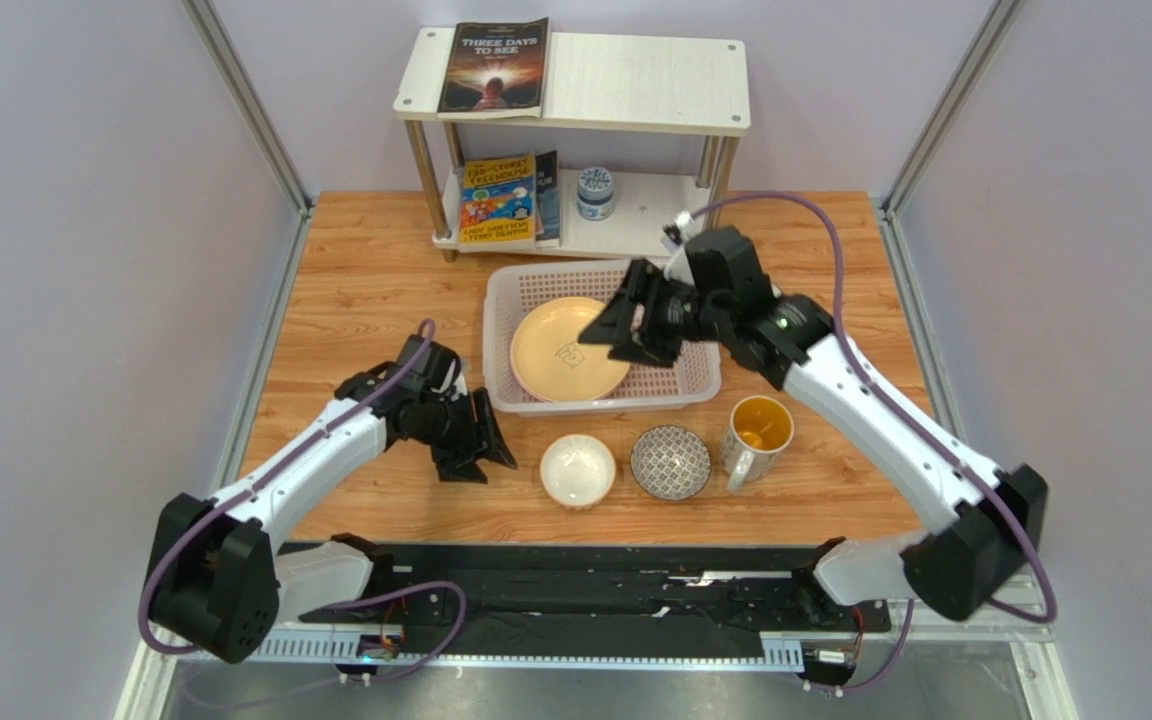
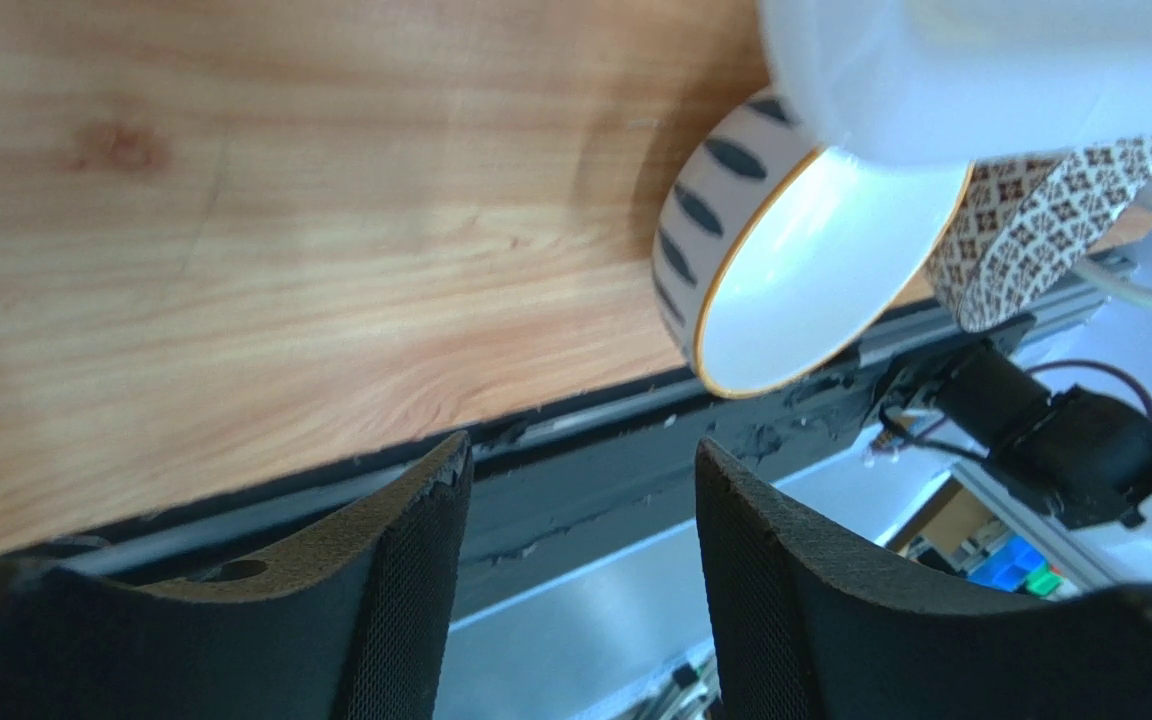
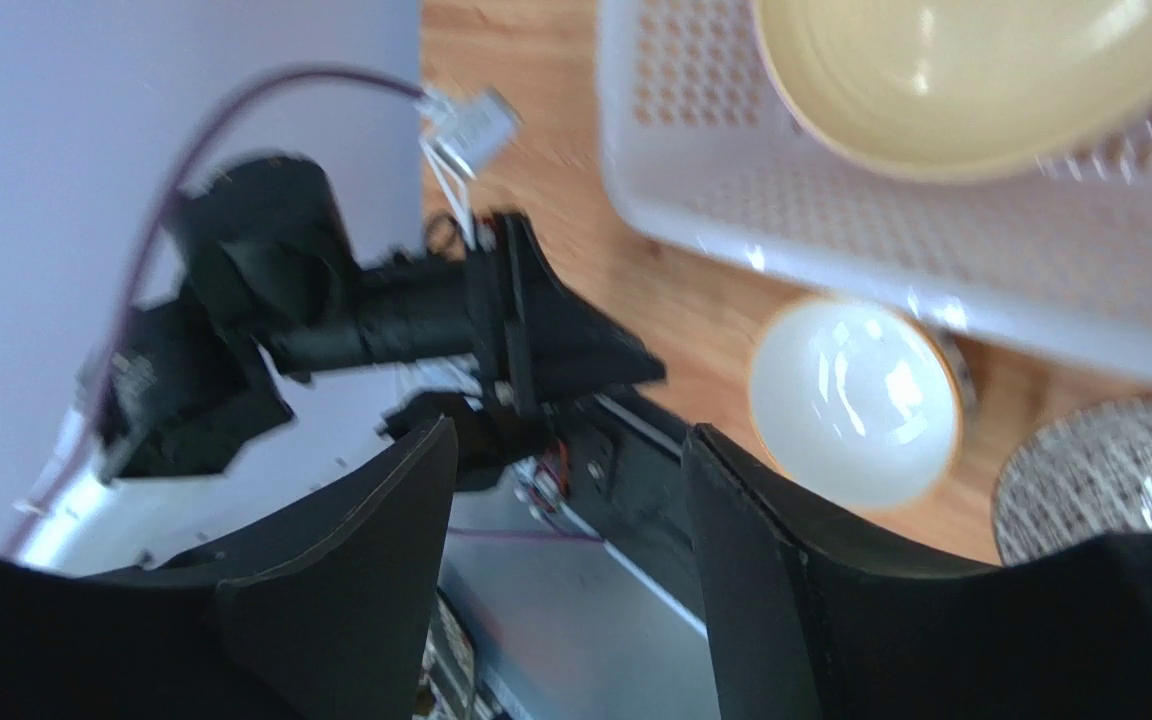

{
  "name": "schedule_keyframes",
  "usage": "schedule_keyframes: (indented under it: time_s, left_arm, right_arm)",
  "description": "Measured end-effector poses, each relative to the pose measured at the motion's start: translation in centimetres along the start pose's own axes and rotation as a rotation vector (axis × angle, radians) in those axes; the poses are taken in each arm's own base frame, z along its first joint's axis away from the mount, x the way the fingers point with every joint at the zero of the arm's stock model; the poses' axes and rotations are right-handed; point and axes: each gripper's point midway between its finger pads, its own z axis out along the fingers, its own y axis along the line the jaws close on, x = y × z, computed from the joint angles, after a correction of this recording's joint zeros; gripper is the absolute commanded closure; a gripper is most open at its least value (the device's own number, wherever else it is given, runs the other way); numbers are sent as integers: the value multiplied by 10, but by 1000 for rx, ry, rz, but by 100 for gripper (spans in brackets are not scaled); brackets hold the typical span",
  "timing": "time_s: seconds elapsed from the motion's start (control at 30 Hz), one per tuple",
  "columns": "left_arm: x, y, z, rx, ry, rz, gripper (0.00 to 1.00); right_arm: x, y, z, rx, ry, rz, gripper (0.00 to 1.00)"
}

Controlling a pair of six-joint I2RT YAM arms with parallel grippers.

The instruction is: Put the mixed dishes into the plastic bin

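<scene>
The whitish mesh plastic bin (image 1: pixel 687 375) stands mid-table with a pale yellow plate (image 1: pixel 560 353) inside it. My right gripper (image 1: pixel 612 345) hovers open and empty over the plate's right edge. In front of the bin, in a row, stand a white bowl (image 1: pixel 578 470), a grey patterned bowl (image 1: pixel 671 462) and a yellow-lined mug (image 1: pixel 758 432). My left gripper (image 1: pixel 482 462) is low over the table just left of the white bowl, open with nothing between its fingers. The left wrist view shows the white bowl (image 2: pixel 793 255) ahead, and the right wrist view shows the bin (image 3: pixel 898 225) and the white bowl (image 3: pixel 856 398).
A white two-tier shelf (image 1: pixel 642 83) at the back carries books and a small blue-and-white jar (image 1: pixel 594 192). Grey walls close in both sides. The black base rail (image 1: pixel 582 578) runs along the near edge.
</scene>
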Motion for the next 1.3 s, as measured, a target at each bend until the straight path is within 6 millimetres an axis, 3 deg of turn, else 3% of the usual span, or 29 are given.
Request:
schedule_keyframes:
  time_s: [0.2, 0.33, 0.47, 0.6, 0.77, 0.87, 0.9, 0.97, 1.07, 1.3]
  left_arm:
    - [9, -19, 35, -53, 45, 79, 39]
    - [12, -36, 55, -79, 67, 130, 40]
    - [4, -38, 63, -104, 35, 130, 41]
    - [-1, -35, 64, -125, 9, 124, 47]
    - [0, -33, 70, -160, -4, 130, 69]
    - [12, -37, 73, -171, 4, 157, 80]
    - [15, -38, 74, -171, 8, 158, 88]
    - [21, -39, 75, -177, 9, 168, 89]
    - [27, -35, 73, -189, 14, 169, 100]
    - [31, -22, 50, -217, -18, 172, 100]
  right_arm:
    - [93, -80, -30, 168, 110, 43, 39]
    - [129, -116, -52, 233, 138, 85, 39]
    - [135, -120, -68, 220, 109, 92, 39]
    - [143, -124, -69, 225, 116, 100, 39]
    - [157, -137, -64, 259, 151, 123, 39]
    - [162, -137, -58, 266, 165, 121, 39]
    - [163, -137, -57, 266, 166, 120, 39]
    - [170, -140, -52, 273, 181, 116, 39]
    - [182, -149, -44, 304, 204, 111, 35]
    - [203, -160, -19, 377, 231, 82, 32]
